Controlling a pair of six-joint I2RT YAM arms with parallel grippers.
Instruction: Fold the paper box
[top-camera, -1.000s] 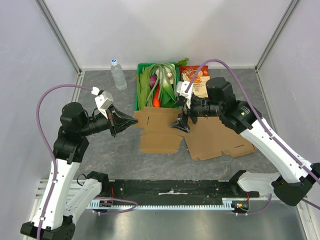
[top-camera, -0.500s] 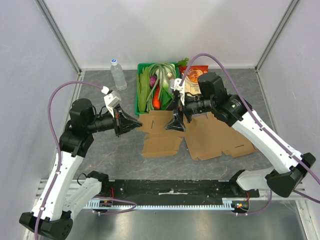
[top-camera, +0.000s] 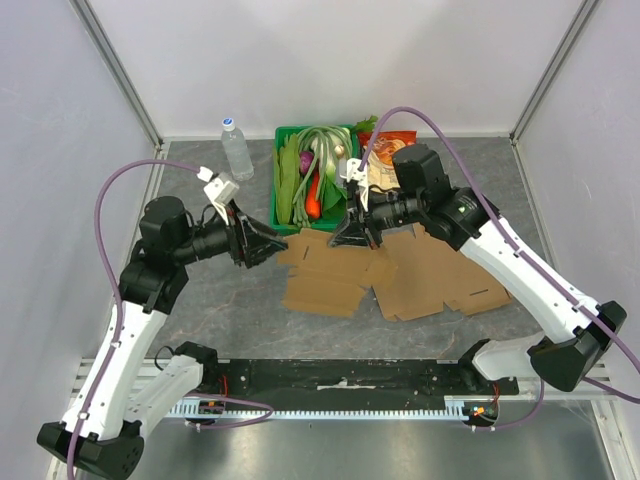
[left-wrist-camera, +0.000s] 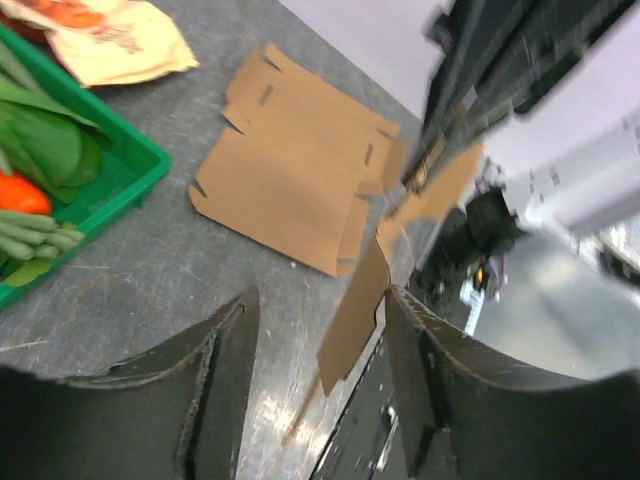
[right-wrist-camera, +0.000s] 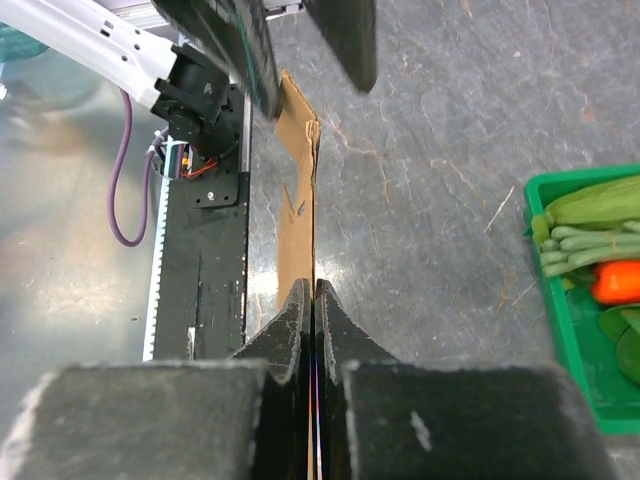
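Grey, scuffed stone-look table (top-camera: 200, 300) fills the floor of the cell, and the two arms reach in from the near edge toward its middle. Lying flat on the right is a spare cardboard sheet (top-camera: 450, 285), the largest thing on the surface. To its left is the box (top-camera: 325, 280), a smaller brown blank held in the air over mid-table, just near of the tray. The box hangs from the right gripper, its near part clear of the table, so both wrist views show it almost edge-on. At the far side a green tray (top-camera: 283, 170) holds greens (top-camera: 318, 150) and something orange-red. An orange snack bag (top-camera: 385, 160) lies just right of the tray, and a clear bottle (top-camera: 237, 150) stands upright to its left, apart from it. The right gripper (top-camera: 352, 238) is at the box's far edge with its fingers (right-wrist-camera: 295, 310) pressed flat together on the cardboard — a firm pinch with no gap showing. The left gripper (top-camera: 268, 240) is at the box's far left corner, jaws parted about halfway. From its wrist camera a strip of the box (left-wrist-camera: 355, 320) stands between the two fingers (left-wrist-camera: 225, 380), closer to one than the other — whether it touches that finger I cannot tell, but it is not clamped.
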